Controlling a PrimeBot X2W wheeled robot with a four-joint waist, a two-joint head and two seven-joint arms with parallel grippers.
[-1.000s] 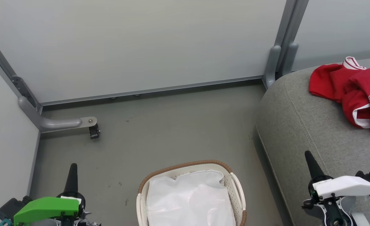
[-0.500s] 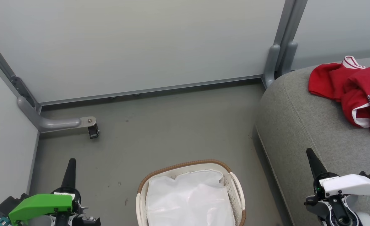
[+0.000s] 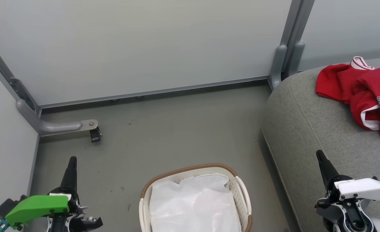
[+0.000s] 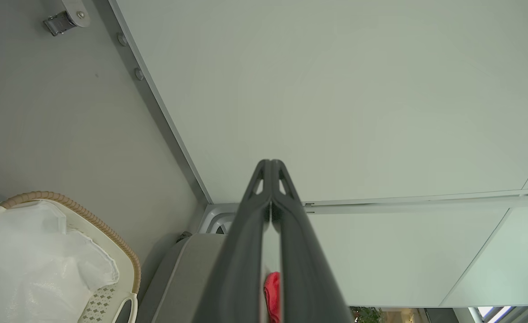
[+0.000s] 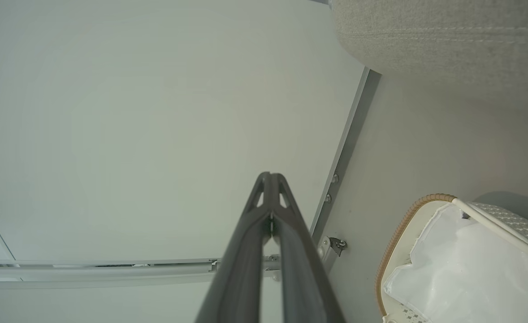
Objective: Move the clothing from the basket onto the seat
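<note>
- The clothing (image 3: 367,93), red garments with white trim, lies heaped on the grey seat (image 3: 309,129), upper right of the frame.
- The basket (image 3: 190,170) stands on the floor (image 3: 177,129) at bottom centre, near the seat, with a white liner (image 3: 193,206) inside.
- The left hand (image 3: 72,162), lower left, has its fingers pressed together, gripping nothing.
- The right hand (image 3: 322,159), lower right over the seat's edge, is likewise closed and empty.

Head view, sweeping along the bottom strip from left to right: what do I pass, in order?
left gripper → basket → seat, its rounded near edge → right gripper. The clothing lies higher up on the seat, above the right gripper, so it has no clear place in this order.
</note>
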